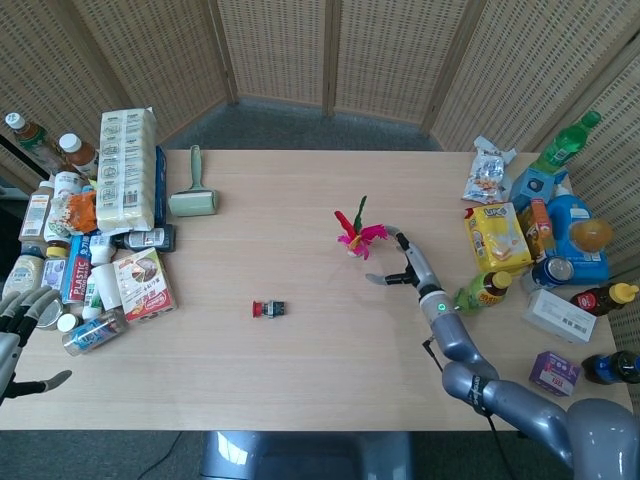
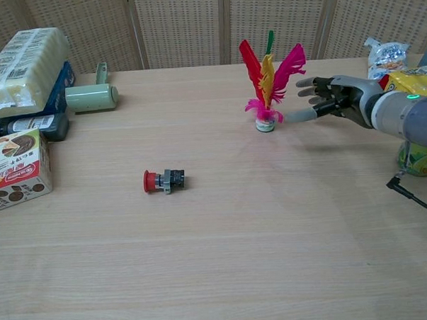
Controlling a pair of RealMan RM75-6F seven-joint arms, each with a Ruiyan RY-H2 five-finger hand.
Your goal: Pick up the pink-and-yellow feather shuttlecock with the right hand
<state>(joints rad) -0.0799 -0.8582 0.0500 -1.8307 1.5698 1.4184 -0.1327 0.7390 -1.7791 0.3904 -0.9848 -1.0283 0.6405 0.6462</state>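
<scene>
The shuttlecock (image 1: 355,235) (image 2: 267,87) stands upright near the table's middle, with red, yellow, pink and green feathers on a small white base. My right hand (image 1: 400,262) (image 2: 324,98) hovers just to its right, fingers spread and holding nothing; its thumb tip reaches close to the base, and I cannot tell if it touches. My left hand (image 1: 22,335) shows only at the head view's lower left edge, fingers apart, with nothing in it.
A red-capped push button (image 1: 268,309) (image 2: 164,180) lies left of centre. Boxes, bottles and a lint roller (image 1: 192,190) crowd the left side. Snack packs, cans and bottles (image 1: 530,240) crowd the right, with a green can (image 2: 420,156) by my right forearm.
</scene>
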